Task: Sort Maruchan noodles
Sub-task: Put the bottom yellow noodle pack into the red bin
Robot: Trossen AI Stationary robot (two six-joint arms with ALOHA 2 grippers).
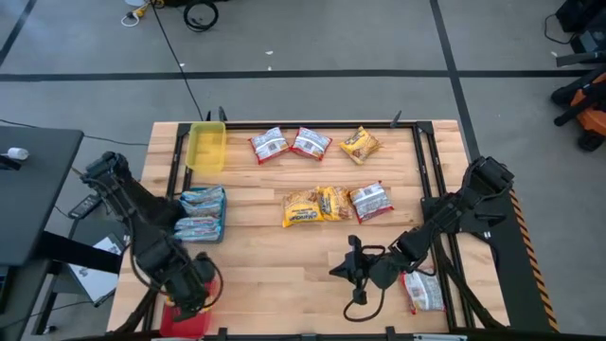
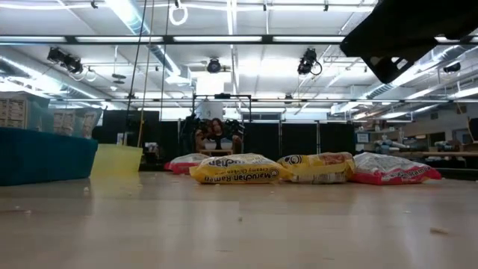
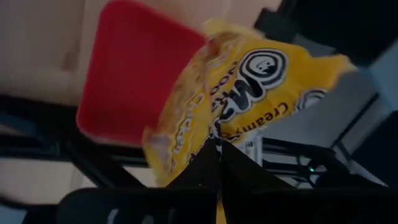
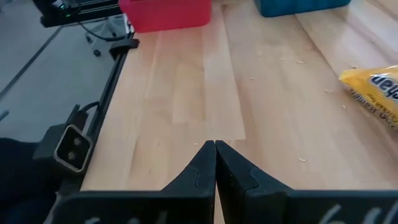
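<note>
Pale, matt wooden tabletop; ahead of the right claw, a smooth plastic red tray and glossy yellow packet.

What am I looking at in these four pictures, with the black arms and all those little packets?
A two-armed robot is sorting ramen packets on a wooden table. One camera looks down from above, one sits at table height, and one rides on each wrist. The left gripper, at the near left corner, pinches a yellow packet above the red tray. The right gripper is shut and empty over bare wood. More noodle packets lie loose mid-table, others fill a blue tray, and a yellow tray is empty.
</note>
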